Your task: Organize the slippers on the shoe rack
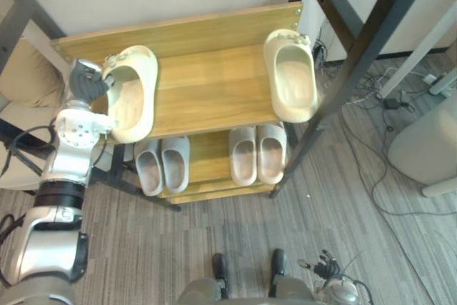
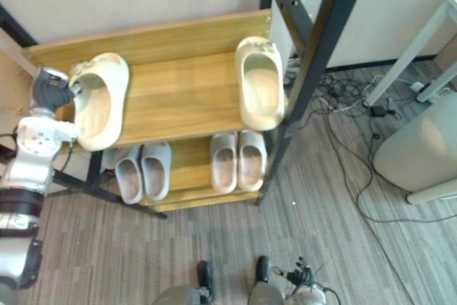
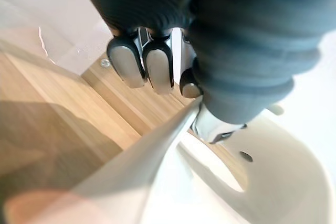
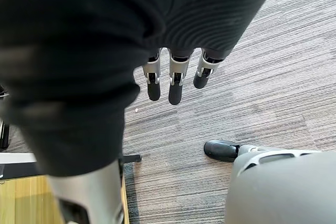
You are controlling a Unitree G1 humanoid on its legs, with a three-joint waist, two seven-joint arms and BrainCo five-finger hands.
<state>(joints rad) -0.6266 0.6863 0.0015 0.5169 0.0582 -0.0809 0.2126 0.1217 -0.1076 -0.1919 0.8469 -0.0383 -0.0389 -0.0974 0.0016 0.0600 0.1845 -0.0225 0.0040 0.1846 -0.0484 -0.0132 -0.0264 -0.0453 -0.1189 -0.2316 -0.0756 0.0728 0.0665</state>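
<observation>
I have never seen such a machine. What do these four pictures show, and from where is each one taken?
This is a humanoid robot with two arms and fingered hands. The two wide pictures come from cameras in its head, looking down at a wooden shoe rack. The two close pictures come from cameras on its wrists. Its left hand grips a cream slipper at the top shelf's left end; a second cream slipper lies at the right end. On the lower shelf stand one grey pair and another grey pair. The right hand hangs open above the carpet.

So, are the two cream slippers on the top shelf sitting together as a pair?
No: the left cream slipper sits at one end, the right cream slipper at the other.
</observation>
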